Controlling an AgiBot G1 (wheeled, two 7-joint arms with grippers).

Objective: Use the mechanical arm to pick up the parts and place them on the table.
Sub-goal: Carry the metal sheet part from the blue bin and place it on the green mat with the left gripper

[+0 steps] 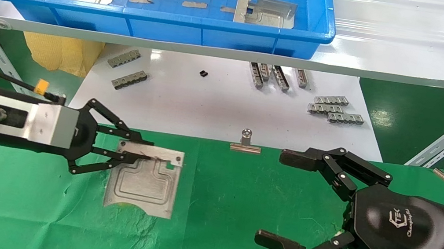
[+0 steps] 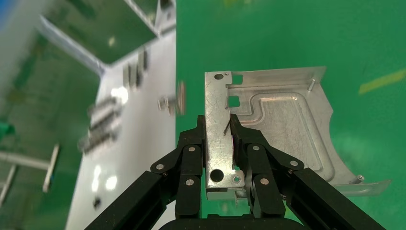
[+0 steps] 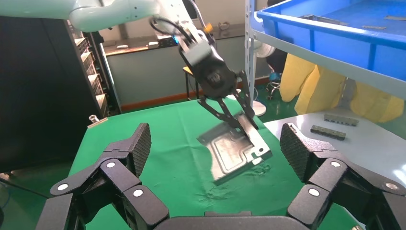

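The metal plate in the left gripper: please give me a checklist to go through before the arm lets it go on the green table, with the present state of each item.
1. Left gripper is shut on the plate at its bent flange: ok.
2. Plate is over the green table, not the white board: ok.
3. Plate lies flat on the cloth: not ok; the right wrist view shows it tilted, its lower edge still above the cloth.
4. Cloth under the plate is free of other things: ok; the binder clip lies apart.
5. Right gripper is open and away from the plate: ok.
6. Parts left in the blue tray: two large ones and several small strips.
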